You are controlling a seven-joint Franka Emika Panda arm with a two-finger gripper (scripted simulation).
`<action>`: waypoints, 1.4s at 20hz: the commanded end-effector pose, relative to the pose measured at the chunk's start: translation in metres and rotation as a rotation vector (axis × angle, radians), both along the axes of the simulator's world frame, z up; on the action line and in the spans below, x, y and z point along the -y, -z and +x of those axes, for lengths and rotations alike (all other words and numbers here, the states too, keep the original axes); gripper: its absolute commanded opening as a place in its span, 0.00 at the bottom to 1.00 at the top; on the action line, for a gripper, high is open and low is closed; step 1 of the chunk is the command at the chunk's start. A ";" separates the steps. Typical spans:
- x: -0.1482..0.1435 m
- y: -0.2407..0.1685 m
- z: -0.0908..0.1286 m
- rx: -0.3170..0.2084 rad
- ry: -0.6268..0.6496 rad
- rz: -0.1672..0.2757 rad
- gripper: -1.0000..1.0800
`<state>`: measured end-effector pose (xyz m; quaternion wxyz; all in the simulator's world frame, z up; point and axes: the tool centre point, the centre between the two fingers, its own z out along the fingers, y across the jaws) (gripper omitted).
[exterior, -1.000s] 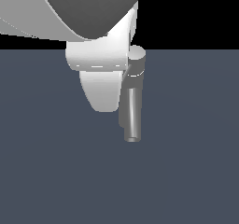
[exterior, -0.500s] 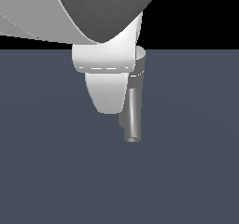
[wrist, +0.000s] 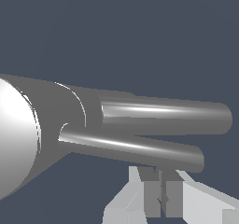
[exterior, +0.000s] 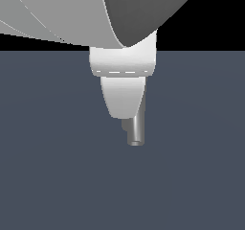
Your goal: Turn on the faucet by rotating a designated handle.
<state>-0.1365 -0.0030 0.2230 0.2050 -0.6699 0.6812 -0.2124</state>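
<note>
Only 1 faucet (wrist: 56, 120), 1 handle (wrist: 135, 148), 1 claw (wrist: 162, 197) nearly closed, gripping nothing.

Simulated scene: flat slate-grey floor (exterior: 48, 186), black void behind, untextured renders.

Flat, even simulator light, crisp and shadowless, with bright glare streaks along the faucet (wrist: 140, 125).
</note>
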 end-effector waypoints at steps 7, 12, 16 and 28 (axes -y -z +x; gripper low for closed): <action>0.022 0.002 -0.003 -0.002 0.019 0.002 0.00; 0.031 0.003 -0.004 -0.003 0.020 0.003 0.00; 0.038 0.003 -0.005 -0.003 0.022 0.003 0.00; 0.060 0.005 -0.009 -0.005 0.025 0.003 0.00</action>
